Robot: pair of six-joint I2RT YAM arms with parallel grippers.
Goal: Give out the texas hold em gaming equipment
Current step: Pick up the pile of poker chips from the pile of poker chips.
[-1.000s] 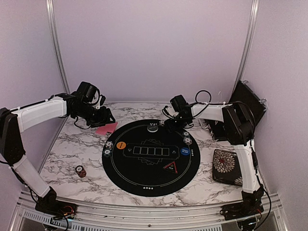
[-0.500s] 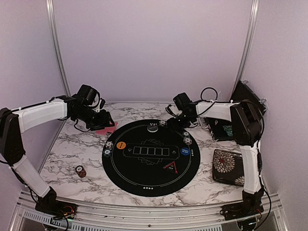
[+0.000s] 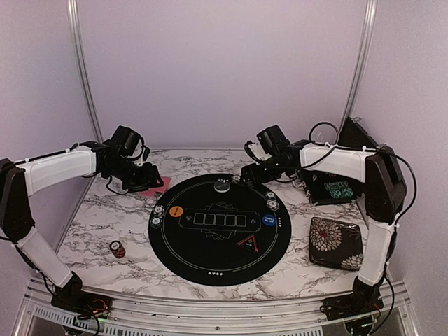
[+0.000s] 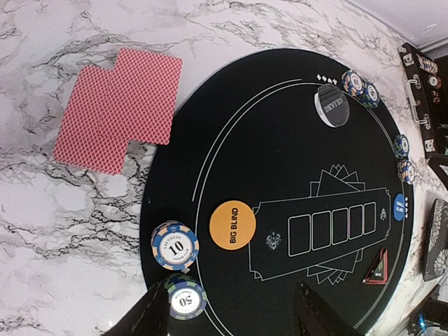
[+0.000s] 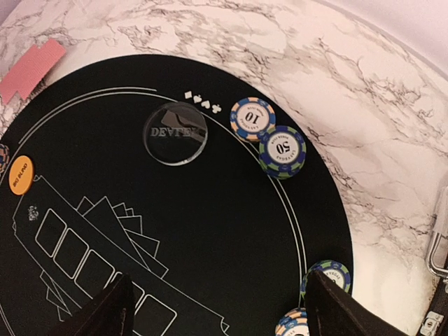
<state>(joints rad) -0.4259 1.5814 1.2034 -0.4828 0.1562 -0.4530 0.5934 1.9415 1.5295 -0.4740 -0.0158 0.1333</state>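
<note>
Two pink-red-backed cards (image 4: 119,108) lie overlapped on the marble just off the mat's far left edge. My left gripper (image 3: 151,183) hovers by them, open and empty, its fingertips (image 4: 143,318) near a "10" chip stack (image 4: 175,246) and a "50" stack (image 4: 185,299). The orange big blind button (image 4: 232,224), blue button (image 3: 269,221) and black triangle marker (image 3: 248,243) lie on the mat. My right gripper (image 3: 252,175) is open and empty above the mat's far edge, close to the dealer button (image 5: 175,133) and two chip stacks (image 5: 282,151). Two more stacks (image 5: 327,276) sit by its right finger.
The large round black mat (image 3: 210,260) covers the middle of the marble table. An orange chip stack (image 3: 117,248) stands alone at the near left. A floral-patterned case (image 3: 332,241) lies at the right, with an open black case (image 3: 329,187) behind it.
My right gripper has opened wider and its arm has swung out to the right, the gripper still above the mat's far edge. The left arm has sunk slightly toward the cards.
</note>
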